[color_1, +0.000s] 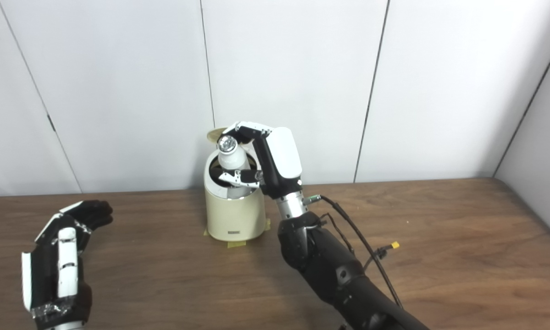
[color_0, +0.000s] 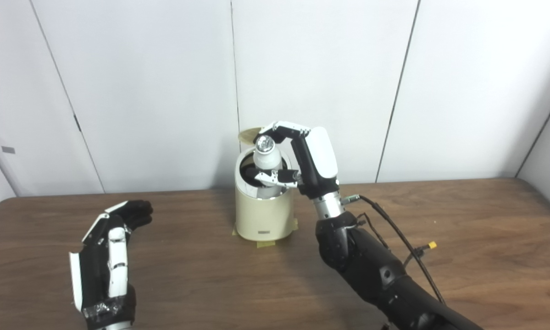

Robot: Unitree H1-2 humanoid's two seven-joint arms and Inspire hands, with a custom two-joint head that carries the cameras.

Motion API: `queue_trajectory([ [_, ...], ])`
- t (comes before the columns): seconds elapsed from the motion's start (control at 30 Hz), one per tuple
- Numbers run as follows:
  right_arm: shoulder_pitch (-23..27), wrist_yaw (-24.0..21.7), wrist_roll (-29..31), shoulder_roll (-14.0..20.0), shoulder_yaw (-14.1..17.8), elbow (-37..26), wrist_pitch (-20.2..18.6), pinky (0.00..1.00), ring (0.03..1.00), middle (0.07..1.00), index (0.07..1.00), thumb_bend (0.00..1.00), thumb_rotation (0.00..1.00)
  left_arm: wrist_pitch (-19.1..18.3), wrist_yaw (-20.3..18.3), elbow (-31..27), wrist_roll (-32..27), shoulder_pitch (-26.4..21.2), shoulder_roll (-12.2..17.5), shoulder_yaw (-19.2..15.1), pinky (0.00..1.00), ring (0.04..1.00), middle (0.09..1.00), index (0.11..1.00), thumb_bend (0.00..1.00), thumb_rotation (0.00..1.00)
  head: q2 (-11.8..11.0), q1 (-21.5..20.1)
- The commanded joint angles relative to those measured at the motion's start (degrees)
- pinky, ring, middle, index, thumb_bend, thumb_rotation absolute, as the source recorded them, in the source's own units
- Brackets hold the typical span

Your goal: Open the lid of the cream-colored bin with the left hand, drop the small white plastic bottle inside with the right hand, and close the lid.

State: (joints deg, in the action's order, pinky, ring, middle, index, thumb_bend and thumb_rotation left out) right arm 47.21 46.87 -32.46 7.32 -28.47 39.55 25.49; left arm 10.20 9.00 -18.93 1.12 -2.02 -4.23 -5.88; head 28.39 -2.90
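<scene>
Brown wood table (color_0: 463,238) carried everything. At its 8 o'clock the left hand (color_0: 107,256) hung over the top, released, fingers loosely curled and holding nothing, well apart from the bin (color_0: 263,215). At 12 o'clock the bin stood near the wall on yellow tape (color_0: 265,244), its lid (color_0: 249,134) tipped up behind. Over its open mouth the right hand (color_0: 297,160) grasped the bottle (color_0: 266,160), cap uppermost, its lower end inside the rim. A black cable (color_0: 394,233) trailed along that arm.
</scene>
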Motion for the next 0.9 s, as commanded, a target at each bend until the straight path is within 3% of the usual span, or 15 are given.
queue_trajectory([
  [0.0,3.8,1.7,0.6,1.1,-0.5,-0.4,1.4,0.44,0.485,0.481,0.471,0.52,0.00,1.7,0.2,-1.3,1.1,-1.4,-0.2,0.3,0.65,0.663,0.644,0.619,0.28,0.71,0.0,0.0],
  [0.5,3.2,3.9,2.6,2.6,-5.1,1.2,1.4,0.44,0.487,0.482,0.467,0.52,0.00,0.9,0.3,-2.3,1.2,-1.4,-0.8,0.4,0.66,0.668,0.648,0.624,0.28,0.72,0.1,0.2],
  [0.87,3.0,4.2,-0.1,2.9,-4.9,1.8,1.4,0.45,0.474,0.491,0.471,0.52,0.00,0.4,0.0,-2.4,0.9,-1.3,-0.5,0.4,0.67,0.673,0.652,0.630,0.29,0.74,0.2,0.0],
])
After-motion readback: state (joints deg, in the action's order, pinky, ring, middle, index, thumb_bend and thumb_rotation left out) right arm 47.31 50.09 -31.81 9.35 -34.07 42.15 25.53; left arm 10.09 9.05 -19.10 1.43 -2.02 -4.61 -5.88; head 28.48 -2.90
